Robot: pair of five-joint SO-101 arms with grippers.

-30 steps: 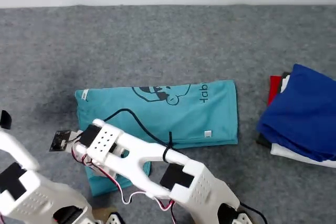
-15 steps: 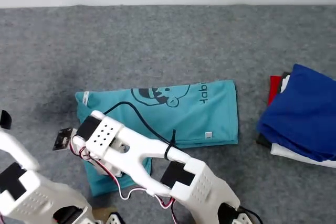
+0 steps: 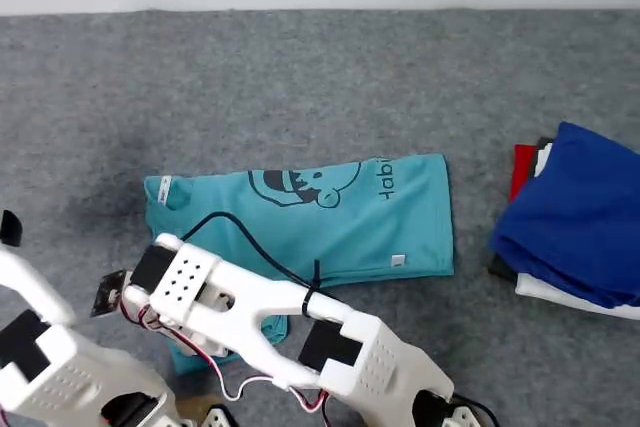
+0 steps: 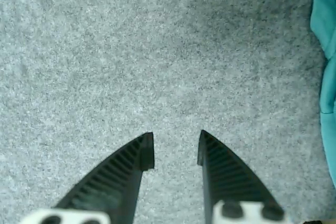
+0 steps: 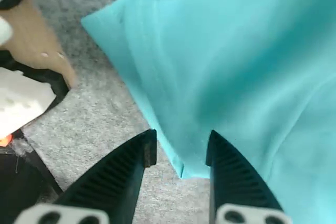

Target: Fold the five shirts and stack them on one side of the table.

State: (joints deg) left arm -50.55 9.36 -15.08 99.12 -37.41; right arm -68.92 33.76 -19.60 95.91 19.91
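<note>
While the teal shirt lies near the front edge of the table, the right gripper hangs, jaws parted, over its near corner. The left gripper, jaws also apart, is above bare table beside the shirt. Folded shirts are stacked at the right edge.

The teal shirt is soft, matt knit cloth, gently wrinkled, with a flat dark print. The table is covered in grey, rough, felt-like carpet with a speckled nap. The blue shirt on the stack is matt cloth too. The right arm has a white, smooth plastic shell pierced with small holes. The left gripper and right gripper are matt black plastic, and the left one's fingers are ribbed.
</note>
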